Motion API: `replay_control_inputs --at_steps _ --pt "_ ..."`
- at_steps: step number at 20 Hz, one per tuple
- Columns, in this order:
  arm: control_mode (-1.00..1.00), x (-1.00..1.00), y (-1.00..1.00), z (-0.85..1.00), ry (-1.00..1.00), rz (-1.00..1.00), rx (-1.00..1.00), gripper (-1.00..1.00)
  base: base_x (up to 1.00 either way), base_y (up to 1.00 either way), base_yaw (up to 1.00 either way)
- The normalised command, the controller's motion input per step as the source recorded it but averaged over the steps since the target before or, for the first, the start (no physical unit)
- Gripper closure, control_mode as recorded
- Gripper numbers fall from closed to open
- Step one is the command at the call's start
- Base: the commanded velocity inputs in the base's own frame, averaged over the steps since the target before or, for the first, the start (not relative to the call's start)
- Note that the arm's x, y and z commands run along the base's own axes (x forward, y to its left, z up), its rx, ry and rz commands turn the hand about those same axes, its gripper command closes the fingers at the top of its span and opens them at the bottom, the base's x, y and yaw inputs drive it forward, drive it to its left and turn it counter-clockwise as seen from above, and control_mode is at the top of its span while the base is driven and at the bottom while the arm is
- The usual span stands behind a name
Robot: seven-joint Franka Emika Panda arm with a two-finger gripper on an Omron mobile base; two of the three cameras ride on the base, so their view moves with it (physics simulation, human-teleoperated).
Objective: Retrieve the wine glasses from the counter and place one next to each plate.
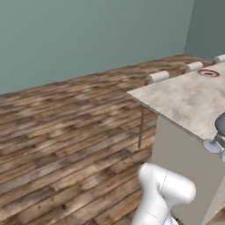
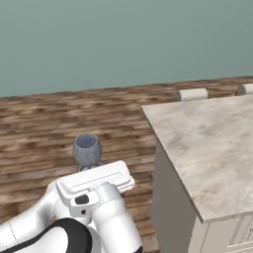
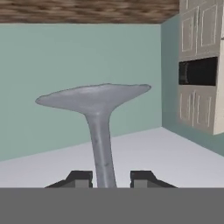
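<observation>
A smoky grey wine glass [image 2: 87, 149] hangs in the air to the left of the marbled bar top [image 2: 207, 143], its bowl showing just above my white hand. In the hand view my gripper [image 3: 107, 177] is shut on the glass stem [image 3: 100, 144], with the round foot [image 3: 94, 96] out beyond the fingertips. The same glass [image 1: 220, 124] sits at the right edge of the left base view, in front of the bar's end panel. A plate with a reddish-brown rim [image 1: 208, 73] lies at the far end of the bar top. The counter is in view.
Pale stools [image 1: 157, 77] stand along the bar's far side over the wooden floor [image 1: 66, 132]. A teal wall [image 2: 123, 44] closes the room behind. Cream cabinets [image 3: 199, 65] with a dark opening show in the hand view, which is rolled upside down.
</observation>
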Motion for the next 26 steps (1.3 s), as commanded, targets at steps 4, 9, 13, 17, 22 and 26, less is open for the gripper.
replay_control_inputs --at_steps 4,9,13,17,22,26 --pt "1.0 0.0 0.0 0.0 0.0 0.0 0.0 1.0 0.88 1.0 -0.41" --pt "1.0 0.0 0.0 0.0 0.0 0.0 0.0 1.0 0.89 1.0 -0.4" --pt "1.0 0.0 0.0 0.0 0.0 0.0 0.0 1.0 0.97 1.0 -0.38" --pt "1.0 0.0 0.0 0.0 0.0 0.0 0.0 1.0 0.97 1.0 -0.38" --pt "1.0 0.0 0.0 0.0 0.0 0.0 0.0 1.0 0.98 1.0 -0.38" --pt "1.0 0.0 0.0 0.0 0.0 0.0 0.0 1.0 0.98 1.0 -0.38"
